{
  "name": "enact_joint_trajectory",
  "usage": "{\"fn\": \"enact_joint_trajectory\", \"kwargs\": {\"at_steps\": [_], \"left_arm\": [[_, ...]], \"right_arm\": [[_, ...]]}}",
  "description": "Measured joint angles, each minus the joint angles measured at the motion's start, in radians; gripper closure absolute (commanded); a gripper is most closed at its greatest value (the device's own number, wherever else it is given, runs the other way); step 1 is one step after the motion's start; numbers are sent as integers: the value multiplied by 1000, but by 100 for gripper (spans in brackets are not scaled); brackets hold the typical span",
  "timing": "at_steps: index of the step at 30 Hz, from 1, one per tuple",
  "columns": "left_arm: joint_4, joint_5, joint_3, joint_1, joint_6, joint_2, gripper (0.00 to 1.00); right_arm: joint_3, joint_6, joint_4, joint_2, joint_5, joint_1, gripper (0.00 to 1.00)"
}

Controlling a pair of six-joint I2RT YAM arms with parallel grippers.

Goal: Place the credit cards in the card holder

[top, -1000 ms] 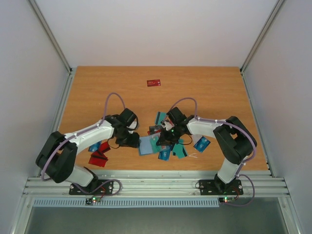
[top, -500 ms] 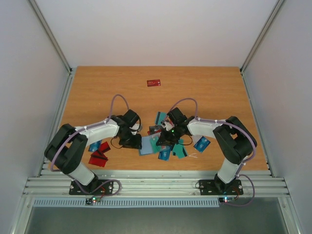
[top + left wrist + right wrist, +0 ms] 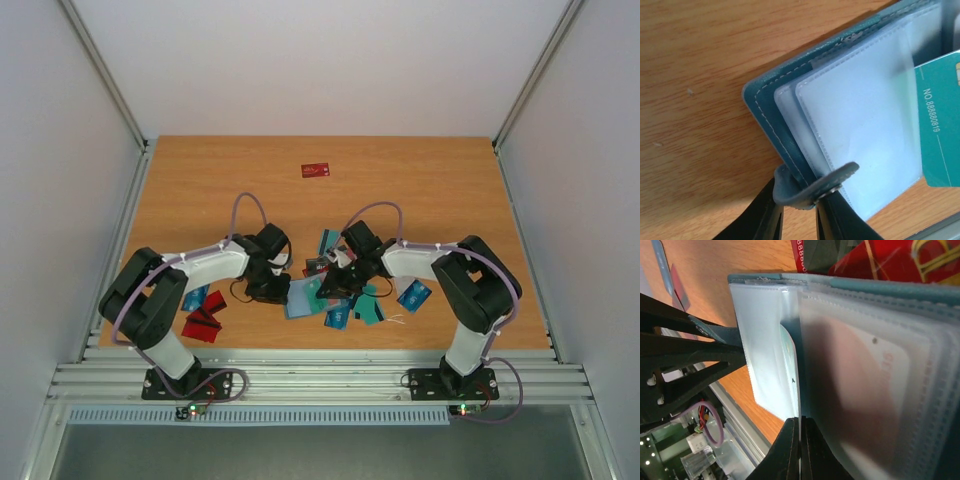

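The card holder (image 3: 855, 130) lies open on the table, teal cover down and clear pockets up; it also shows at centre (image 3: 300, 298). My left gripper (image 3: 800, 193) is closing on its snap strap (image 3: 815, 185) at the holder's left edge (image 3: 272, 290). My right gripper (image 3: 800, 424) is shut on a thin teal credit card (image 3: 940, 125), seen edge-on (image 3: 796, 385) against the holder's pockets (image 3: 865, 390). From above, this gripper (image 3: 335, 286) sits at the holder's right side. Whether the card's front edge is inside a pocket I cannot tell.
Loose cards lie around the holder: red ones (image 3: 203, 322) by the left arm, teal (image 3: 372, 310) and blue (image 3: 413, 294) ones under the right arm. One red card (image 3: 316, 170) lies alone towards the far edge. A metal rail (image 3: 320, 375) borders the near edge.
My left arm has come down at the holder's edge, and its jaws are closing on the snap strap. The right gripper has stayed shut on its card, almost in place.
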Motion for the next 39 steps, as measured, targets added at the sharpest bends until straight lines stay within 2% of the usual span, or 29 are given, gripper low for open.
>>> {"fn": "enact_joint_trajectory", "kwargs": {"at_steps": [26,39], "left_arm": [[-44,-6,38,0,12,35,85],[-44,-3,38,2,11,36,86]], "right_arm": [[49,-39,28,57,-32,0,99],[-17,-38,160,56,-47,-6,99]]}}
